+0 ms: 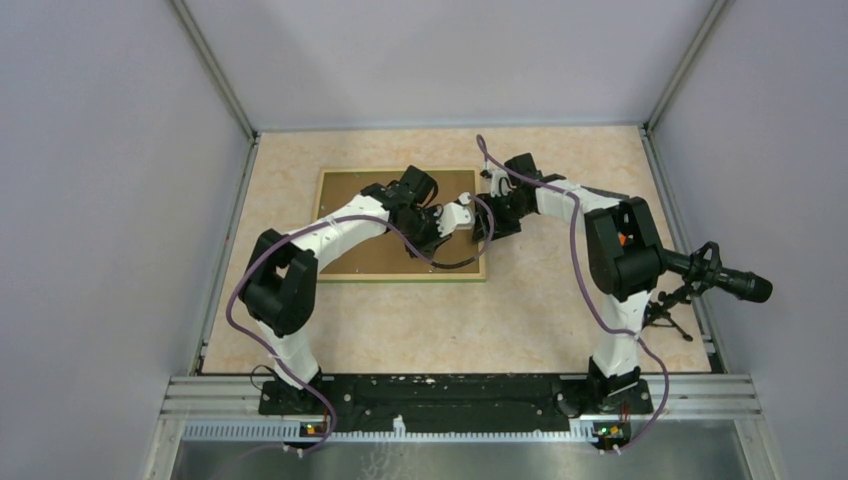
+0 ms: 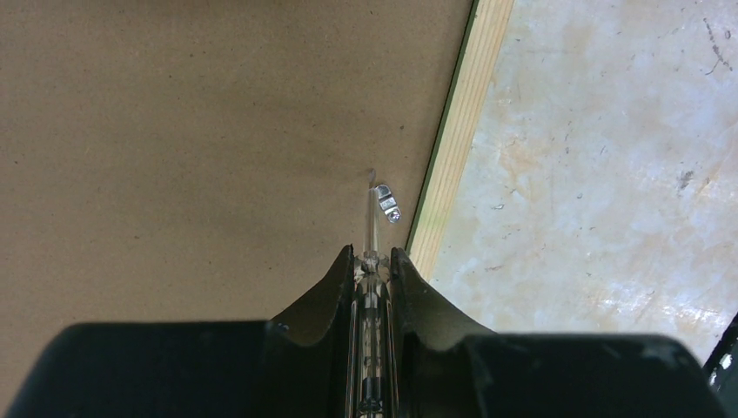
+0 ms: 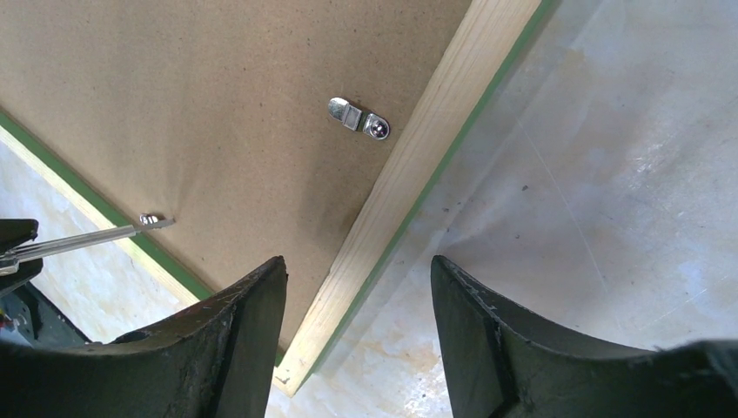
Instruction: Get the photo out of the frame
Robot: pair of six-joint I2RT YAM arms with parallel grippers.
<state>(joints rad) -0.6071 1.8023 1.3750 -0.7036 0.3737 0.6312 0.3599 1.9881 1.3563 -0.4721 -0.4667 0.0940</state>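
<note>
The frame (image 1: 345,195) lies face down on the table, brown fibreboard back (image 2: 191,157) up, with a pale wood rim and thin green border (image 2: 461,113). The photo is hidden under the back. My left gripper (image 2: 372,252) is shut on a clear-handled screwdriver (image 2: 372,222), its tip at a small metal tab (image 2: 388,204) by the frame's near edge. My right gripper (image 3: 357,261) is open above the frame's rim near a corner, with nothing held. Another metal tab (image 3: 358,117) lies ahead of it. The screwdriver shaft (image 3: 78,239) shows at the left of the right wrist view.
A black device on a small tripod (image 1: 715,272) stands at the table's right edge. Grey walls enclose the table (image 1: 560,300) on three sides. Purple cables loop off both arms, one drooping over the frame's near right corner (image 1: 455,262).
</note>
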